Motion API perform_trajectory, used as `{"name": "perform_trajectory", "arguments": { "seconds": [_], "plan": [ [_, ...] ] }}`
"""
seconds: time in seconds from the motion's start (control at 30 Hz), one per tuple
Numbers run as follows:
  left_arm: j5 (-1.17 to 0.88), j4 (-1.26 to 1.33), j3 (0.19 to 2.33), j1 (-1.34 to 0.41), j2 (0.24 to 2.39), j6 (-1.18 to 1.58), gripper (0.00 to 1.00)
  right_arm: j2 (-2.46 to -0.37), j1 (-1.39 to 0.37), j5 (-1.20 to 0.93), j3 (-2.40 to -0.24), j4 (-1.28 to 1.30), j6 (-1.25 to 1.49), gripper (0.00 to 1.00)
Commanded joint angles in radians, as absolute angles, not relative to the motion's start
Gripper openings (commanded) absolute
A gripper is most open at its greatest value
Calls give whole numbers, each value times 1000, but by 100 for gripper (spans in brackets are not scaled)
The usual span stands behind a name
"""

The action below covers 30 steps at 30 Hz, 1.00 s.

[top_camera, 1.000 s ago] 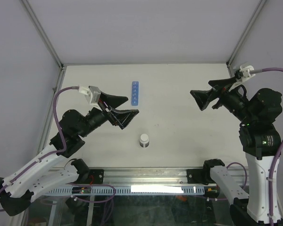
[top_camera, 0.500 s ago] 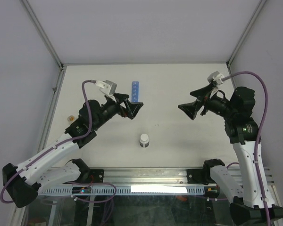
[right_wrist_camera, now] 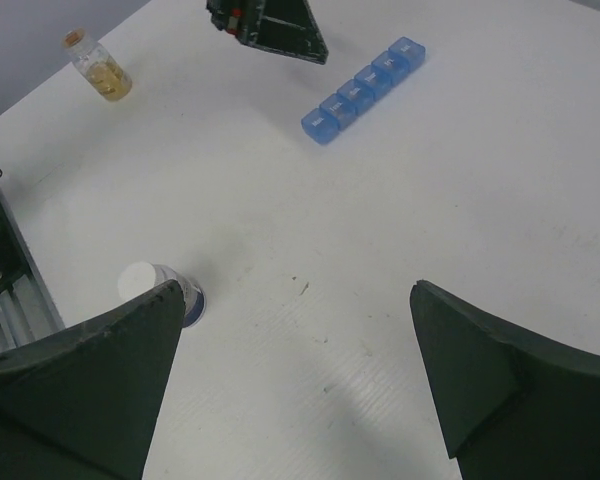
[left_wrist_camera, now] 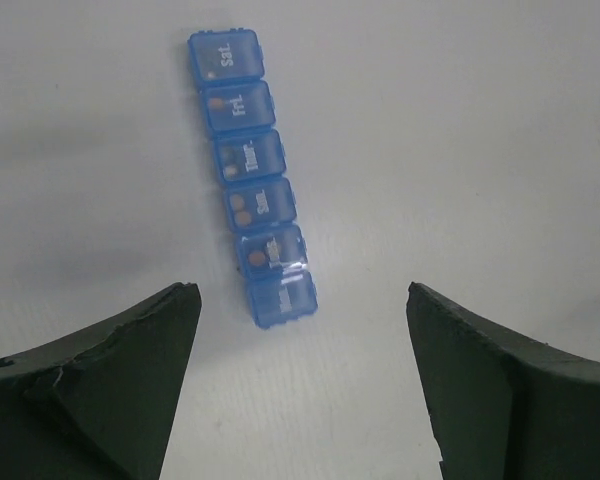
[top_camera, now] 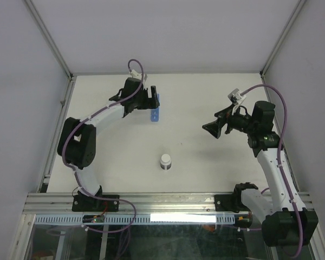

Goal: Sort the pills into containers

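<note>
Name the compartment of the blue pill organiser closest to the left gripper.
The end compartment of the translucent blue plastic pill-organiser strip, opposite the lid marked Sat, nearest the left gripper.

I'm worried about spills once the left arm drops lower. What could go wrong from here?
1. The organiser lies loose and slanted beneath the open left gripper; a descending finger could shove or tip it, jumbling the pills already inside.
2. Its lids look shut, so nothing can be added until one is opened.
3. The white-capped bottle stands upright mid-table between the arms; a low sweep by the open right gripper might topple it.
</note>
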State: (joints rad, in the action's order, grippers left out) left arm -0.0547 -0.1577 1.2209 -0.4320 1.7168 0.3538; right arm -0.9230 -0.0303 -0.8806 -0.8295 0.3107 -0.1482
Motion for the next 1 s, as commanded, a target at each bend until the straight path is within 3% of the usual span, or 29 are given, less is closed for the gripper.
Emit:
{"name": "perform_trajectory", "arguments": {
  "seconds": [0.0,0.13,0.47,0.77,0.97],
  "plan": [
    [-71,-345,1503,-433,1905,267,83,-884,-21,-885,-802,202,-150,99],
    [-68,-481,1665,-439,2058,235,78,-873,-23,-861,-806,208,-147,99],
    [-14,-578,1802,-476,2204,194,70,-866,-23,-873,-808,218,-140,99],
    [-22,-628,1882,-508,2272,127,46,-866,-22,-870,-802,218,-141,99],
    [-22,-632,1902,-557,2280,-8,42,-867,-23,-866,-802,218,-141,99]
  ]
}}
